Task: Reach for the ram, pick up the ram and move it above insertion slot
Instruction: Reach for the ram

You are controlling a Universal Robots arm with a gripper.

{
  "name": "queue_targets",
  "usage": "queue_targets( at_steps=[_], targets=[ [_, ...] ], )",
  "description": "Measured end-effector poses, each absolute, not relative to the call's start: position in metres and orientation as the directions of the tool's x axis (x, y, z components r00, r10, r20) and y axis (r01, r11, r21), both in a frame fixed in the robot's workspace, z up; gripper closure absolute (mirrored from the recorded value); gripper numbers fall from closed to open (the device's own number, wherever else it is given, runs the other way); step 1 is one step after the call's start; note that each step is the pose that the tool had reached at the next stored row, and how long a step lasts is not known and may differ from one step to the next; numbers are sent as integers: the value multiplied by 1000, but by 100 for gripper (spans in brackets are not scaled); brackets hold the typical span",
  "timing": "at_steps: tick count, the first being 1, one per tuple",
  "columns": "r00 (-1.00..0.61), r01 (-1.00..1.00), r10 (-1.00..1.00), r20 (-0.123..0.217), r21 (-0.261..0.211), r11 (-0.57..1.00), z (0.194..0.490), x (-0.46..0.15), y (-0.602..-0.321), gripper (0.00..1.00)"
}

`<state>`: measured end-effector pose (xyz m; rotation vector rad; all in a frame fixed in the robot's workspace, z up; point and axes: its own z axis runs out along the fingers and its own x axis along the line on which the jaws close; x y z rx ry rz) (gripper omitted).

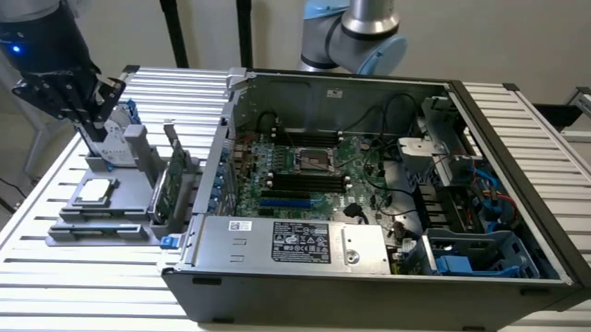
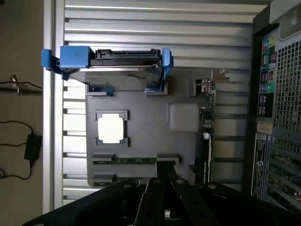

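The ram (image 2: 126, 160) is a thin green stick lying in a holder groove of the grey fixture plate (image 2: 146, 136); in the exterior view the ram (image 1: 98, 227) sits near the plate's front edge. My black gripper (image 2: 162, 181) hangs above the plate with its fingers shut and nothing between them, the tips well above the ram and apart from it. In the exterior view the gripper (image 1: 93, 130) is at the far left, above the fixture. The black insertion slots (image 1: 300, 182) lie on the motherboard inside the open computer case (image 1: 369, 270).
On the fixture stand a hard drive in a blue caddy (image 2: 113, 59), a silver processor (image 2: 111, 128) and an upright wide green expansion card (image 1: 171, 181). The case wall (image 1: 217, 173) rises right beside the fixture. Cables and a drive cage fill the case's right side.
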<state>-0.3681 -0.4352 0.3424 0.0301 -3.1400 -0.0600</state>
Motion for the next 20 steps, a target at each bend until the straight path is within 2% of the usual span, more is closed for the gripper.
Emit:
queue_targets(
  at_steps=[11,20],
  targets=[
    [-1000,-19,-19,3,38,999,335,-372,-481,89],
    [-996,-87,-87,-1,38,995,336,-385,-489,89]
  ],
)
